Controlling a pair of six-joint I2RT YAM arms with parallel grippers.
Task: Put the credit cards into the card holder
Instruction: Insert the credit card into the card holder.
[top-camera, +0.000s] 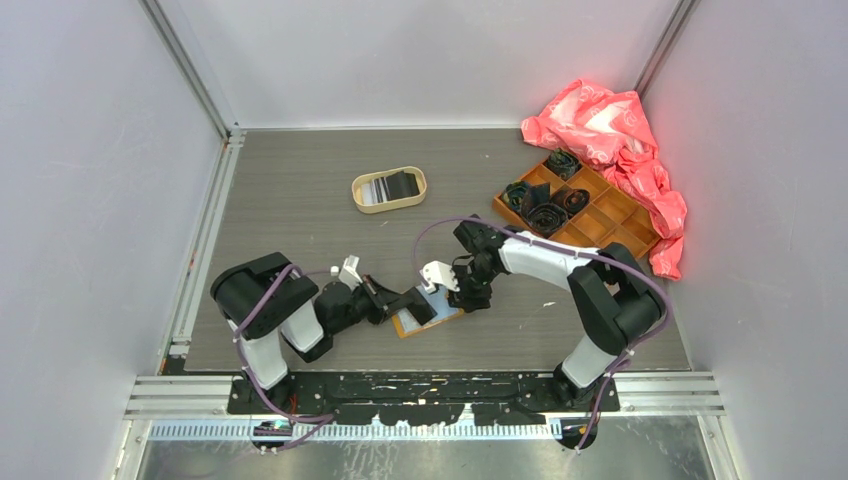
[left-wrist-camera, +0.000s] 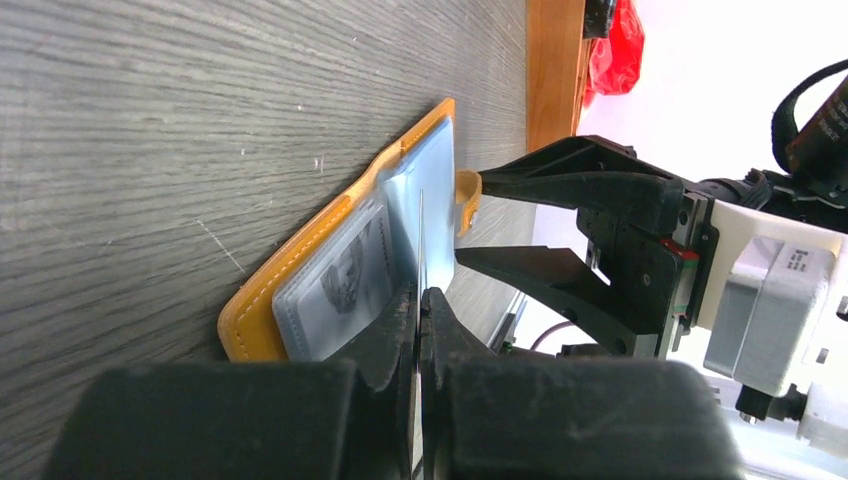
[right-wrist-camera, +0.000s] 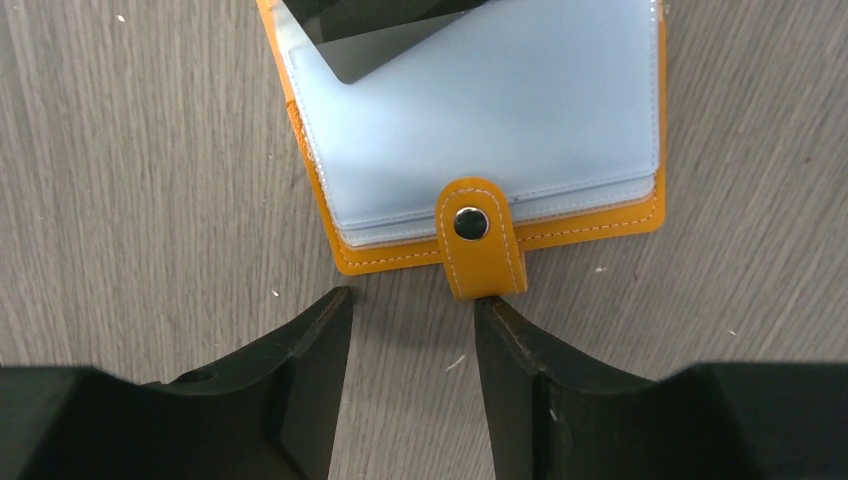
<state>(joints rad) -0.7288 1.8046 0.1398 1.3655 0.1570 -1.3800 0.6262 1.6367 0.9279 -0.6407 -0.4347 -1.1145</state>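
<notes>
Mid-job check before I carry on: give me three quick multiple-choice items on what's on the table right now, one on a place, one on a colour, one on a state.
1. Where does the card holder lie?
A. in the oval tray
B. on the table, between the left gripper and the right gripper
C. in the orange box

2. What colour are the sleeves inside it?
A. pale blue
B. green
C. red

3. How does the right gripper stand?
A. shut on the holder's edge
B. shut on a card
C. open, holding nothing

Answers:
1 B: the top view shows it flat on the table with an arm's fingers at each side.
2 A: the right wrist view shows them pale blue.
3 C: its fingers stand apart just short of the snap tab, with nothing between them.
</notes>
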